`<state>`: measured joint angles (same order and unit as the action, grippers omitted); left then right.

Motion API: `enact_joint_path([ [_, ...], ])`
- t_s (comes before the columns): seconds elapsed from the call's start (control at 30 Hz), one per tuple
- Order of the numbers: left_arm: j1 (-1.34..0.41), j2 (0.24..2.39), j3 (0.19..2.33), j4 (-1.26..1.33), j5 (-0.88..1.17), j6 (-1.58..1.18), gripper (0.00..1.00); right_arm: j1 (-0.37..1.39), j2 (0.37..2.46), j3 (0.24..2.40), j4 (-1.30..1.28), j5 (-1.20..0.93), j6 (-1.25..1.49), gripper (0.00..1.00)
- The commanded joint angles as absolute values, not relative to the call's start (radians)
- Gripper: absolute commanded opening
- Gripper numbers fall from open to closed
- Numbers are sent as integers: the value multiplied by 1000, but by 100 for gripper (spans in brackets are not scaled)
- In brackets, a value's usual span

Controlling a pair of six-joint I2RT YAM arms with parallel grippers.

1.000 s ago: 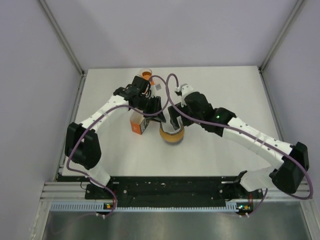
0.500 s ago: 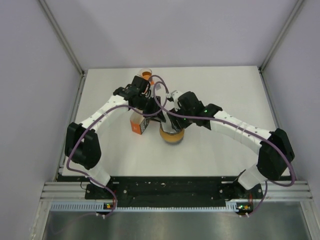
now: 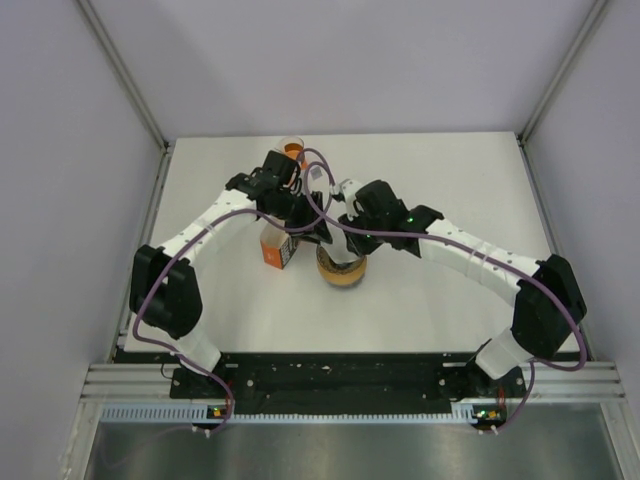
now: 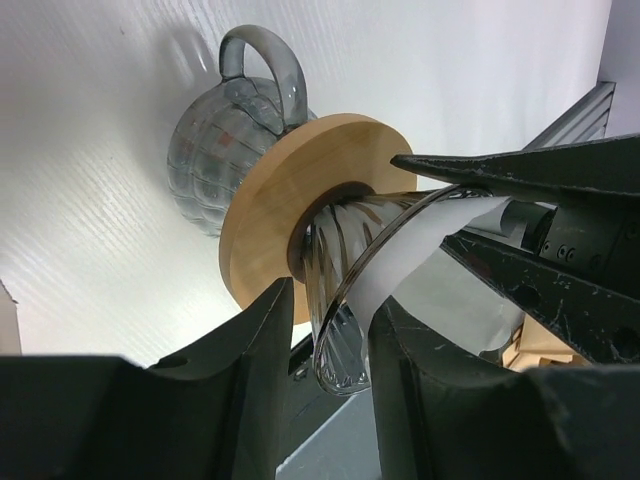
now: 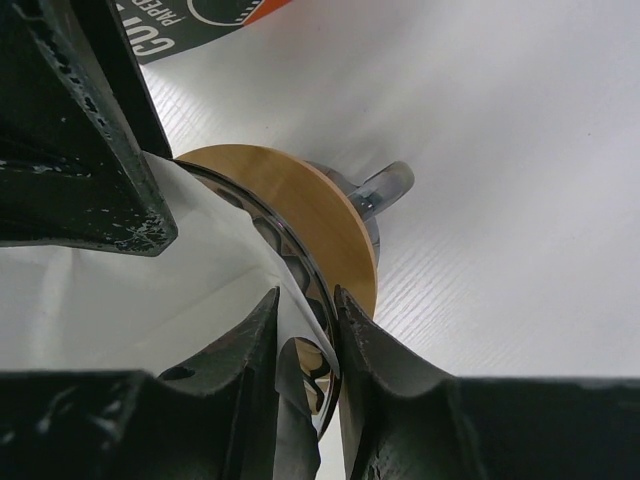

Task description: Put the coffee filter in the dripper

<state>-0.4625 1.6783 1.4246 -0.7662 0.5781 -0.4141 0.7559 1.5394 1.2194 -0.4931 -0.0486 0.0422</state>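
The dripper (image 3: 342, 268) is a ribbed glass cone with a wooden collar (image 4: 290, 190), standing on a glass carafe (image 4: 205, 150) at mid-table. The white coffee filter (image 4: 430, 250) lies inside the cone, its edge against the glass rim. My left gripper (image 4: 335, 300) is open and straddles the rim, with a gap on its outer side. From the other side, my right gripper (image 5: 306, 295) is closing on the filter (image 5: 150, 280) edge and the glass rim. From above, both grippers (image 3: 318, 232) (image 3: 340, 235) crowd over the dripper and hide most of it.
An orange-and-white filter box (image 3: 277, 248) stands just left of the dripper, under the left arm. A small cup with orange contents (image 3: 291, 149) sits at the table's far edge. Walls close in on three sides.
The right arm came down onto the dripper and its jaws narrowed from wide to closing on the rim. The left jaws widened a little and stayed in place.
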Motion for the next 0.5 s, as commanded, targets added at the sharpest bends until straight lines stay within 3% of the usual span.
enact_joint_path([
  [0.0, -463, 1646, 1489, -773, 557, -354, 43, 753, 1542, 1250, -468, -55, 12, 24],
  [0.1, -463, 1634, 1494, -781, 537, -336, 47, 753, 1543, 1246, -468, -54, 12, 23],
  [0.33, -463, 1629, 1522, -818, 497, -290, 58, 753, 1574, 1241, -468, -40, 12, 2],
  [0.47, -460, 1634, 1520, -828, 485, -281, 59, 753, 1580, 1235, -471, -6, 14, 0],
])
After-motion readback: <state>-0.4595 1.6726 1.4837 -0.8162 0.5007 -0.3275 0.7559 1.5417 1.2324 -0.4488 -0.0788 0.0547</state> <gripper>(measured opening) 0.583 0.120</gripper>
